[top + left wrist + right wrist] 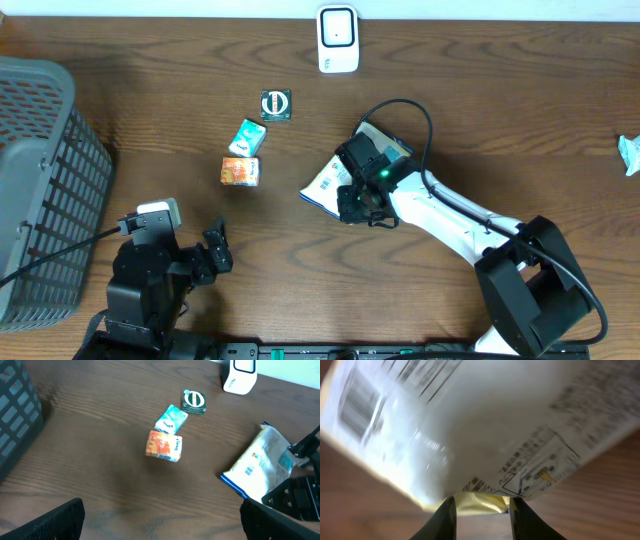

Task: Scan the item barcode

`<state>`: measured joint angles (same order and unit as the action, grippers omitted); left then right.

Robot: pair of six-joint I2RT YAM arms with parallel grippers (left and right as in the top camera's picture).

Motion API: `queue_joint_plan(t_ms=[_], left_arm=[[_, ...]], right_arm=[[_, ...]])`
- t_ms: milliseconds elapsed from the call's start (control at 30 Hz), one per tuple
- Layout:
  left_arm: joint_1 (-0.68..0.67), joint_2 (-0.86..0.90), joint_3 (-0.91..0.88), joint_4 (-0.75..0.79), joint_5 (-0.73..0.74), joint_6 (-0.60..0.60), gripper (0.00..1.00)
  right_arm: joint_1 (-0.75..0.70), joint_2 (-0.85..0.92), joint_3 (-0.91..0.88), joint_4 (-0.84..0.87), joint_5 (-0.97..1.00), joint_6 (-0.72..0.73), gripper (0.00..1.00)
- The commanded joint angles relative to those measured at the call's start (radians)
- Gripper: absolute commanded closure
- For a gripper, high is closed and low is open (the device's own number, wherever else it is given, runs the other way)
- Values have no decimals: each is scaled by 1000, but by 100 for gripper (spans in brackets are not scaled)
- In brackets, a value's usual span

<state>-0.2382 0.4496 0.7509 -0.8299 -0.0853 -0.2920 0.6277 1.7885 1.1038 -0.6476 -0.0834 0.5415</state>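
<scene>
A white bag with a blue edge (322,184) is the item, lying on the wooden table at the centre. A barcode shows on its face (248,468), and in the right wrist view the bag (470,425) fills the frame with its printed label. My right gripper (362,197) is part open around the bag's lower yellowish edge, one finger on each side (481,505). The white scanner (338,38) stands at the table's far edge, well apart from the bag. My left gripper (215,250) rests open near the front left, holding nothing (160,522).
An orange packet (240,171), a teal packet (248,137) and a dark green packet (276,104) lie left of the bag. A grey mesh basket (40,180) stands at the left edge. A crumpled white wrapper (630,152) lies at the far right.
</scene>
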Motion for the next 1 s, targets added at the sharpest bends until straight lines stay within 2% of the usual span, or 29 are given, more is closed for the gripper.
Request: queue_joint_plan(t_ms=[0, 167, 300, 533, 567, 633, 767, 967], left_arm=[[0, -1, -1, 2, -13, -5, 2], [0, -1, -1, 2, -13, -5, 2], [0, -1, -1, 2, -13, -5, 2], [0, -1, -1, 2, -13, -5, 2], [0, -1, -1, 2, -13, -5, 2], [0, -1, -1, 2, -13, -5, 2], [0, -1, -1, 2, -13, -5, 2], [0, -1, -1, 2, -13, -5, 2]], right_arm=[[-44, -8, -6, 5, 184, 12, 71], [-115, -8, 5, 19, 173, 10, 71], [-150, -11, 23, 19, 51, -66, 72], [-229, -20, 128, -43, -79, -114, 64], [-249, -20, 149, -45, -105, -131, 58], [-289, -20, 184, -32, -157, -170, 37], [-362, -19, 197, 57, -228, -177, 16], [-424, -13, 188, 99, -264, -172, 14]])
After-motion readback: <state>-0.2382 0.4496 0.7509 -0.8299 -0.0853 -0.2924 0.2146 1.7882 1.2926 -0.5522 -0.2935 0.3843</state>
